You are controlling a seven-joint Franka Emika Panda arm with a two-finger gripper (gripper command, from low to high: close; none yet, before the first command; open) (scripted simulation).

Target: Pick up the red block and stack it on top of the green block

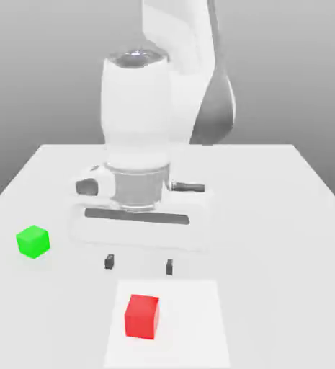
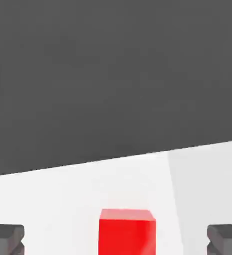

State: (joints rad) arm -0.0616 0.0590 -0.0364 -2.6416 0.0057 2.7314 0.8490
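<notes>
White table (image 1: 271,216) (paler patch (image 1: 191,346) beneath the red block (image 1: 141,317)): reaching stage, empty gripper (image 1: 139,265) spread wide, needing alignment and lowering next

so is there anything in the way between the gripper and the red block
Nothing visible stands between the open gripper and the red block, which sits on the white square.
</notes>
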